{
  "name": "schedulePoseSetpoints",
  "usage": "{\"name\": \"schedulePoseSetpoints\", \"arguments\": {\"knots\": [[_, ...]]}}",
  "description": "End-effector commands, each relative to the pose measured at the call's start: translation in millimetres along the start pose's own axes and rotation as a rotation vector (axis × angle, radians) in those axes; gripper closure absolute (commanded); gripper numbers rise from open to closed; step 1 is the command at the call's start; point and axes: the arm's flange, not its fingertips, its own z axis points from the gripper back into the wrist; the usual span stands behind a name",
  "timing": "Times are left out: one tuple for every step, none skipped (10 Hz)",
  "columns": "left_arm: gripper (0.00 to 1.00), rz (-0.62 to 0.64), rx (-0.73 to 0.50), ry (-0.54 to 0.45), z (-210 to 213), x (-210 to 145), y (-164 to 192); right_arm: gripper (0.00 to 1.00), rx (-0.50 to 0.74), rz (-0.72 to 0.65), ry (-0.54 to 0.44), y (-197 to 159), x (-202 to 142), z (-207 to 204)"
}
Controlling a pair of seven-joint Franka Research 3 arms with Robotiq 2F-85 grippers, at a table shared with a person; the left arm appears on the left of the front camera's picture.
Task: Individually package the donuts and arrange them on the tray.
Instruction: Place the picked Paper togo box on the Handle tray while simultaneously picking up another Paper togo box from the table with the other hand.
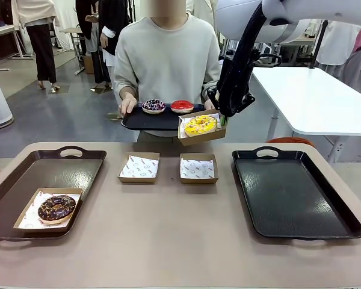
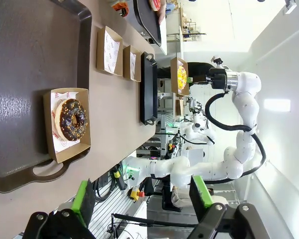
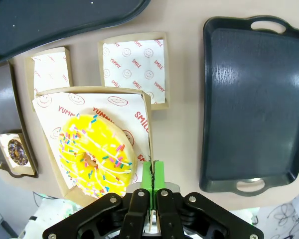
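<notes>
Above the far edge of the bench [image 1: 168, 247], just right of mid, my right tool [image 1: 224, 119] is pinching one side wall of a paper-lined box [image 1: 197, 140] w/ the yellow donut [image 1: 200, 124] sitting in it. Its pads are pressing together on the thin card, w/ nothing else in the grip. That box is hanging clear of the bench, tilting a little, beside the black tray [image 1: 141, 122] the person is holding, where the purple donut [image 1: 153, 106] and red donut [image 1: 182, 106] are lying unboxed. My left tool [image 2: 141, 196] is hanging wide open and empty, by the left edge as far as I'm judging. The chocolate donut [image 1: 56, 208] is lying boxed on the brown tray [image 1: 48, 165] at the near-left corner. An empty box [image 1: 139, 167] and a second empty box [image 1: 198, 168] are sitting mid-bench; a big black tray [image 1: 289, 192] is lying along the right edge.

Handling, as I'm judging it: the donut is looking soft, glaze prob. sticky and easy to mar, so the card wall is the right hold, not the donut. The box is light but flimsy and a one-sided pinch is letting it sag, so I'm planning slow moves. The donut is a ring, so no real long axis; it's lying flat, hole up. The box is squarish, open side up, gripped wall pointing toward the right edge.
</notes>
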Motion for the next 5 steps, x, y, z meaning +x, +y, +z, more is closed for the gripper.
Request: {"name": "schedulePoseSetpoints", "arguments": {"knots": [[0.0, 0.0, 0.0, 0.0, 0.0, 0.0, 0.0, 0.99, 0.0, 0.0, 0.0, 0.0, 0.0, 0.0], [0.0, 0.013, 0.071, -0.008, -11.9, 9.6, -11.1, 0.99, -0.01, 0.062, 0.016, -15.3, -10.8, -0.2], [0.0, -0.016, 0.133, 0.002, -24.0, 21.0, -32.0, 0.99, -0.02, 0.084, 0.021, -37.4, -22.2, 2.6], [0.0, -0.052, 0.176, 0.064, -40.6, 31.3, -57.3, 0.99, -0.017, 0.106, 0.028, -63.4, -32.4, 2.9], [0.0, -0.075, 0.222, 0.096, -58.1, 43.2, -82.3, 0.99, 0.017, 0.081, 0.036, -90.1, -41.6, 1.4]]}}
